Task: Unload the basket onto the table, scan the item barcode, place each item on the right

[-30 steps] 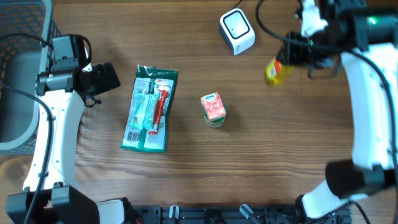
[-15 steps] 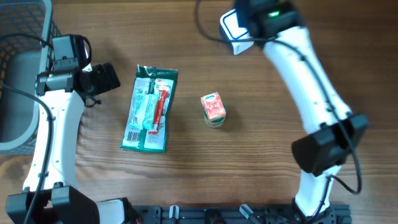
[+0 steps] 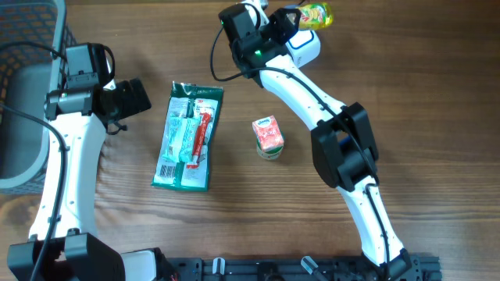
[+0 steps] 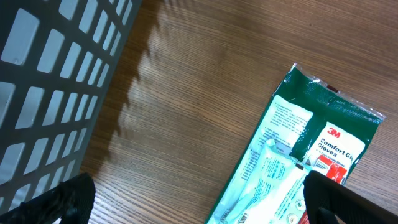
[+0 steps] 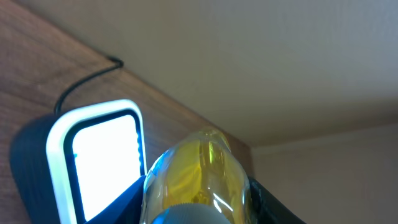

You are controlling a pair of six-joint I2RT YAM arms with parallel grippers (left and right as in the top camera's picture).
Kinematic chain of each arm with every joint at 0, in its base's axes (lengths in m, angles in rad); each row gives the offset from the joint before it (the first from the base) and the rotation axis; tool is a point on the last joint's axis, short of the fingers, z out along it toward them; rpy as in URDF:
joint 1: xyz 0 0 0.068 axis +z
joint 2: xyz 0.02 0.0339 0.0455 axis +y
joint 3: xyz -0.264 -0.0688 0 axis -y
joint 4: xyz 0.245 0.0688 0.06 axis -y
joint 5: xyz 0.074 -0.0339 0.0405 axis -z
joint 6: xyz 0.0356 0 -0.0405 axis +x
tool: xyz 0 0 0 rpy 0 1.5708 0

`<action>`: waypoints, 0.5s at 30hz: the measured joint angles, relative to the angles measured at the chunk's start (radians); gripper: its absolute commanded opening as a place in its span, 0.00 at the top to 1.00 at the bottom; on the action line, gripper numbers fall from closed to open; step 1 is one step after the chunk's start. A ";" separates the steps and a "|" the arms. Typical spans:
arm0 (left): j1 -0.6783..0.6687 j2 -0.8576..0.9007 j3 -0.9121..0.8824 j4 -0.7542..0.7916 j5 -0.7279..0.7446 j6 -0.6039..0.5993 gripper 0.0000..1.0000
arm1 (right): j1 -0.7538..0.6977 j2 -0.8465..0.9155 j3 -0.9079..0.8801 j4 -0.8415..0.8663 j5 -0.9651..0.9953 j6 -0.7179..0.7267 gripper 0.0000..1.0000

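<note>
Swinging in from the right side of the table, the right end effector [image 3: 301, 17] now sits at the far edge, its jaws partly closed around the yellow bottle [image 3: 316, 14], which hangs just beside the white-faced scanner [image 3: 307, 47]; the left end effector [image 3: 129, 97] has not stirred and stands wide open and empty near the green glove pack [image 3: 187, 136]. That puts the bottle at the reader, so the scan looks to be in hand, though whether its barcode faces the lit window cannot be told. Room is tight there, since the table's far edge runs close behind the scanner; toward the middle only the small carton [image 3: 268, 136] stands, well apart, and the right side lies open for pulling back
</note>
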 measured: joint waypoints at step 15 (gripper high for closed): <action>0.000 0.000 0.000 0.000 0.000 0.000 0.00 | 0.034 0.010 0.000 0.003 0.017 -0.021 0.86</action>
